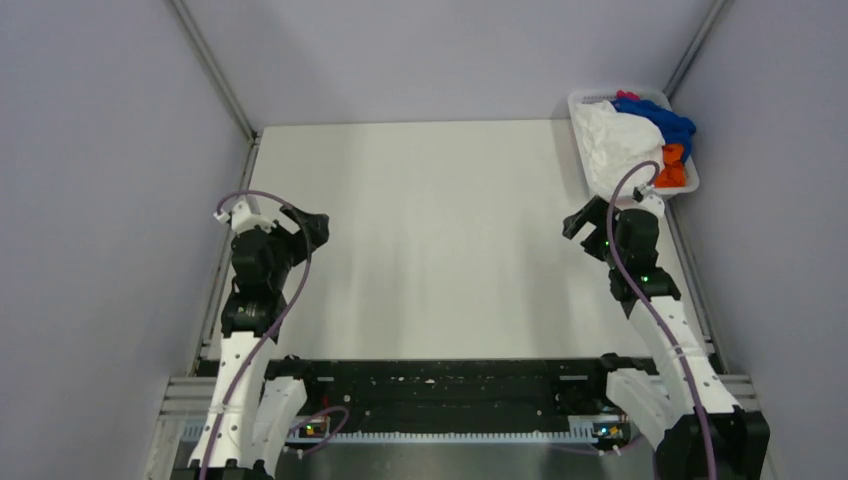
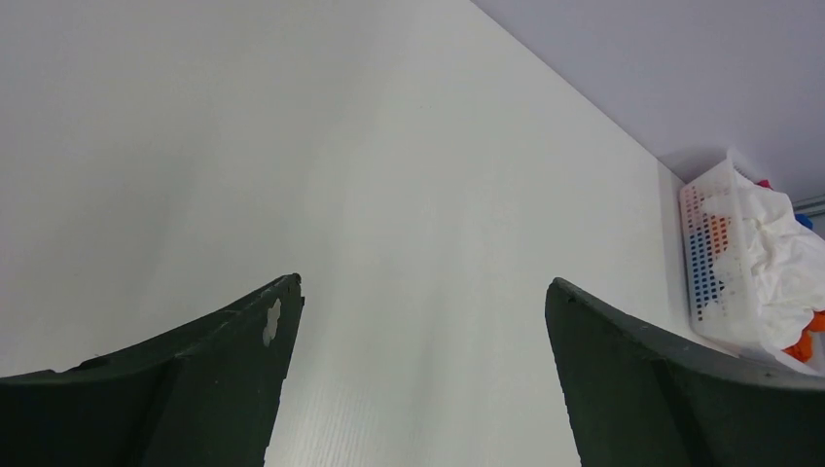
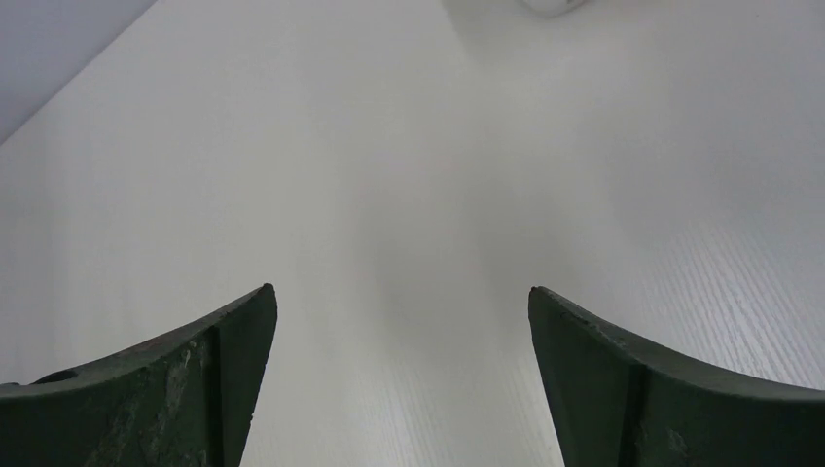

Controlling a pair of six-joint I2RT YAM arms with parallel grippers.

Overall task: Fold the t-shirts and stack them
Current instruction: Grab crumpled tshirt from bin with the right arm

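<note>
Over the worktop (image 1: 440, 220), the left fingers (image 2: 238, 336) and right fingers (image 3: 209, 345) stand wide apart, gripping nothing. In the far right corner the t-shirts (image 1: 668, 122) sit crumpled in a basket (image 2: 702, 248), the white shirt (image 1: 615, 140) covering most of the others.

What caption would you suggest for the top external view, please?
The left gripper and right gripper hover open above the table; the t-shirts sit crumpled in the basket at its far right corner.
</note>
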